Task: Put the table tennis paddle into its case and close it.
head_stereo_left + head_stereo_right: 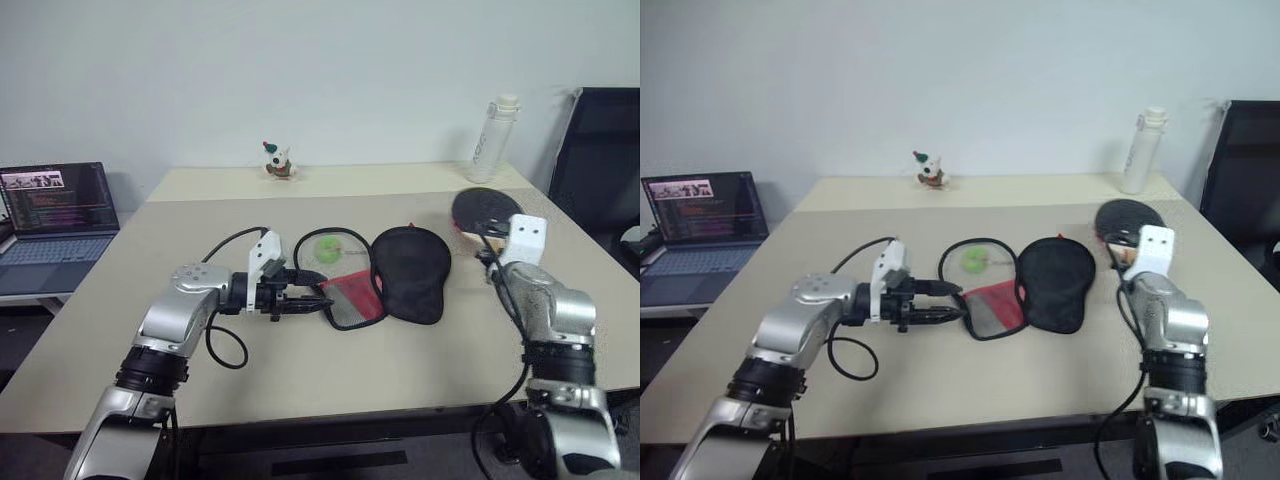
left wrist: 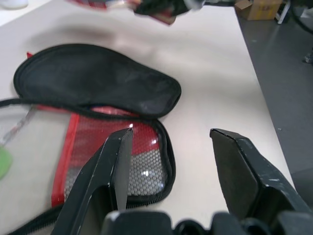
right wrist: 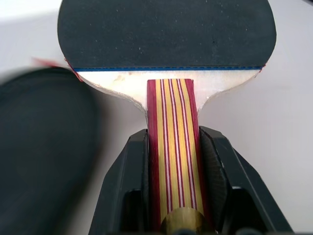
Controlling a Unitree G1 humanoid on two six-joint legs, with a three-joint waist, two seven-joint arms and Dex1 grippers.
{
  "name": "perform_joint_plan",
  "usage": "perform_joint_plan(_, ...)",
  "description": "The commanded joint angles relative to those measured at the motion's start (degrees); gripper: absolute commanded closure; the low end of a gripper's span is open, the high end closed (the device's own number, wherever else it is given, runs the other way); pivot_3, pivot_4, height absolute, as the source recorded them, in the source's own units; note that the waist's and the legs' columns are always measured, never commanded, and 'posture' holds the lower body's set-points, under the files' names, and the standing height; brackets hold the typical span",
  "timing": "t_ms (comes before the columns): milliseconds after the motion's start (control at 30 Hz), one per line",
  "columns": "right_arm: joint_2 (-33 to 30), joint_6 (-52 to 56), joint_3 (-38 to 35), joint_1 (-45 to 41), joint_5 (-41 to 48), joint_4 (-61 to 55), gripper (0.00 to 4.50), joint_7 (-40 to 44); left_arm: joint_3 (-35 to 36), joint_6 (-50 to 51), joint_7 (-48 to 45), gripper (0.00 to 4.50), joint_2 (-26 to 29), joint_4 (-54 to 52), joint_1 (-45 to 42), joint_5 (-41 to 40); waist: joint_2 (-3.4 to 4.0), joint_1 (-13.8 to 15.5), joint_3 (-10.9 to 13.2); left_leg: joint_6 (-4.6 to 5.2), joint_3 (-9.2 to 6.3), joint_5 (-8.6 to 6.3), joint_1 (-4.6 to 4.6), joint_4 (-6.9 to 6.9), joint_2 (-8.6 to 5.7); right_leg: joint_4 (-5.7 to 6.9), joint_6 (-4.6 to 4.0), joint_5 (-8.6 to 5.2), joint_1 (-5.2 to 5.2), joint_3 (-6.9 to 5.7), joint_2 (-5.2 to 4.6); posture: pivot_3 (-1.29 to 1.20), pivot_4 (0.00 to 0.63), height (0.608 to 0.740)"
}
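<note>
Your right tool (image 3: 173,147) grips the paddle (image 3: 166,34) by its handle near the table's (image 1: 300,390) right edge; your left tool (image 2: 171,161) gapes beside the case (image 1: 385,275), mid-table.

1. Bare table (image 1: 330,380) runs along the near edge, between both arms: a wide lane.
2. Mid-table, the case (image 1: 405,270) lies open, blocking the middle; its mesh half (image 1: 352,298) sits right at the left gripper (image 1: 312,298), whose jaws stand apart.
3. The right gripper (image 3: 172,161), clamped on the table tennis paddle (image 1: 485,208), fills the right edge.
4. At the far edge, a toy figure (image 1: 279,161) and a bottle (image 1: 494,138) stand well apart, with open surface between them.
5. The left edge is free; a laptop (image 1: 55,225) sits beyond it.
</note>
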Motion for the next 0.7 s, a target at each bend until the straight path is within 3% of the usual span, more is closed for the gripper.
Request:
perform_joint_plan(33, 5.15, 5.5, 1.04, 0.66, 1.75, -8.58, 3.38, -2.03, 2.01, 0.54, 0.36, 1.75, 0.66, -3.03, 0.12, -1.46, 0.0, 0.26, 0.0, 0.0, -0.01, 0.0, 0.01, 0.01, 0.1, 0.0, -0.04, 0.02, 0.0, -0.01, 0.07, 0.0, 0.15, 0.74)
perform_joint_plan(200, 10.16, 3.95, 2.76, 0.83, 0.54, -5.88, 3.38, -3.11, 2.25, 1.2, 0.7, 1.75, 0.68, -3.91, 0.74, -1.59, 0.0, 1.23, 0.0, -0.01, 0.01, 0.0, 0.0, 0.03, 0.25, -0.05, -0.12, 0.05, 0.0, -0.01, 0.23, 0.0, 0.15, 0.74)
perform_joint_plan(700, 9.19, -3.09, 2.96, 0.22, -2.2, 5.77, 3.38, -1.4, 3.24, 1.9, 1.46, 1.75, 1.5, -5.65, 2.46, -1.46, 0.0, 1.4, 0.0, -0.01, 0.08, -0.01, -0.01, 0.0, 0.37, -0.06, -0.24, 0.05, -0.08, 0.01, 0.38, 0.0, 0.15, 0.74)
